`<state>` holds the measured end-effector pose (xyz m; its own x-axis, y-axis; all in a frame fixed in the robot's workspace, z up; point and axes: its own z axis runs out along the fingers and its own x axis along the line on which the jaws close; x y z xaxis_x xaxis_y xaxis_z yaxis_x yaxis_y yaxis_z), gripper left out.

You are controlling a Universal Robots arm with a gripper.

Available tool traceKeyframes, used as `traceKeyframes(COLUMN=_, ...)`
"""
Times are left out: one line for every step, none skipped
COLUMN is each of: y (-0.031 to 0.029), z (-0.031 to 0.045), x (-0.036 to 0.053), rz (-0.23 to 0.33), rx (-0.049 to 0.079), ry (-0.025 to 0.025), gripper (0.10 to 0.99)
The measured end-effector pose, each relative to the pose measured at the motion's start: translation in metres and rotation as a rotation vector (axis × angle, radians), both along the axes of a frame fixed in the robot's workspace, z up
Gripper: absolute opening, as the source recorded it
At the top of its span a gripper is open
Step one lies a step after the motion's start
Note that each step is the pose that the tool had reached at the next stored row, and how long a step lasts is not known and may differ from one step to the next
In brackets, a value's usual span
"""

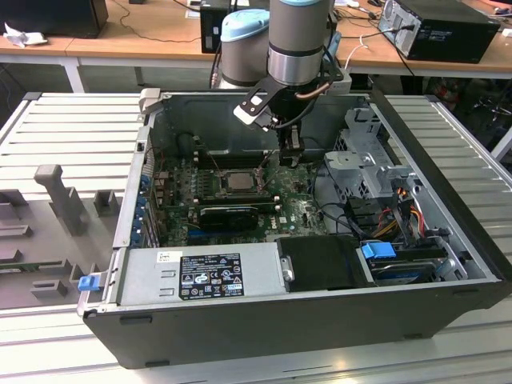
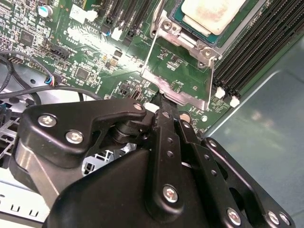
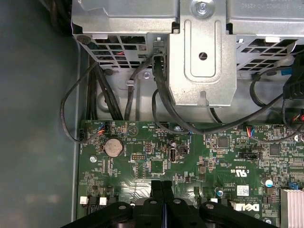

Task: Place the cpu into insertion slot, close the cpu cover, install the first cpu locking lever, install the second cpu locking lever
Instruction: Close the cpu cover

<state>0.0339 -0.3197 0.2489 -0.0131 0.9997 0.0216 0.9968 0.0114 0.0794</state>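
Slatted bench [image 1: 64, 120] carrying open case [image 1: 264, 328]; motherboard [image 3: 142, 156], cables [image 3: 71, 109] and drive cage [image 3: 204, 57] are seen around gripper [image 2: 164, 101]. Fingers [image 3: 155, 187] are clenched together, tips against raised cover's [image 2: 190, 97] free edge. Cpu [image 2: 213, 12] is seated in slot [image 2: 207, 51] just beyond cover.

Exterior view: high, oblique over computer case [image 1: 264, 320]. Both wrist views: close above motherboard [image 3: 142, 159], flanking claw [image 3: 162, 185].
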Motion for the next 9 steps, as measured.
traceKeyframes(y=0.0000, z=0.0000, x=-0.0003, rz=0.000, rx=0.000, ry=0.0000, gripper=0.106)
traceKeyframes(y=0.0000, z=0.0000, x=-0.0006, rz=0.000, rx=0.000, ry=0.0000, gripper=0.106)
traceKeyframes(y=0.0000, z=0.0000, x=-0.0007, rz=0.000, rx=0.000, ry=0.0001, gripper=0.106)
traceKeyframes(y=0.0000, z=0.0000, x=-0.0010, rz=0.000, rx=0.000, ry=0.0000, gripper=0.106)
traceKeyframes(y=0.0000, z=0.0000, x=-0.0014, rz=0.000, rx=0.000, ry=0.0000, gripper=0.106)
traceKeyframes(y=0.0000, z=0.0000, x=-0.0015, rz=0.000, rx=0.000, ry=0.0000, gripper=0.106)
traceKeyframes(y=0.0000, z=0.0000, x=-0.0016, rz=0.000, rx=0.000, ry=0.0000, gripper=0.106)
traceKeyframes(y=0.0000, z=0.0000, x=-0.0018, rz=0.000, rx=0.000, ry=0.0000, gripper=0.106)
traceKeyframes(y=0.0000, z=0.0000, x=-0.0021, rz=0.000, rx=0.000, ry=0.0000, gripper=0.106)
